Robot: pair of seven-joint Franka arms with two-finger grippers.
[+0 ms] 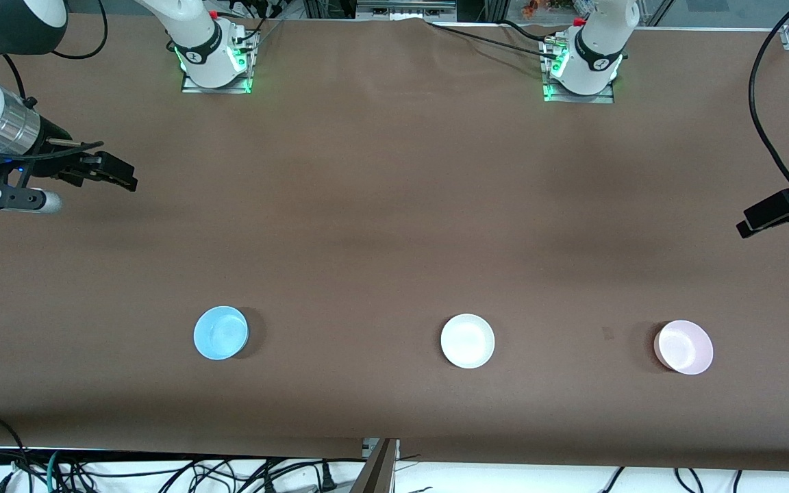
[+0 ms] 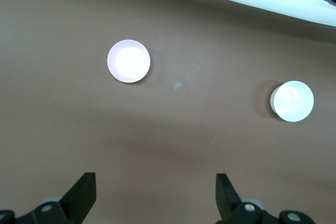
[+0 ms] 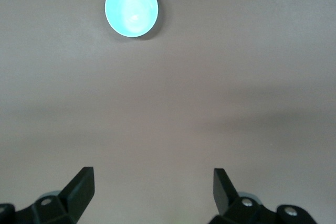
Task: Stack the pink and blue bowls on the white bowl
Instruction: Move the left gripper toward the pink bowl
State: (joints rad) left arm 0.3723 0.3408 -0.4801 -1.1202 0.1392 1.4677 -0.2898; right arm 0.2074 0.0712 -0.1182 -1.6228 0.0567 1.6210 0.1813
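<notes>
Three small bowls stand in a row near the front camera's edge of the brown table. The white bowl is in the middle. The light blue bowl stands toward the right arm's end and the pale pink bowl toward the left arm's end. My left gripper is open and empty, up over bare table at its end; its wrist view shows the pink bowl and the white bowl past its gripper. My right gripper is open and empty over bare table; its wrist view shows the blue bowl past its gripper.
The two arm bases stand at the table's edge farthest from the front camera. Cables hang below the table's near edge. A small pale mark lies on the cloth between the white and pink bowls.
</notes>
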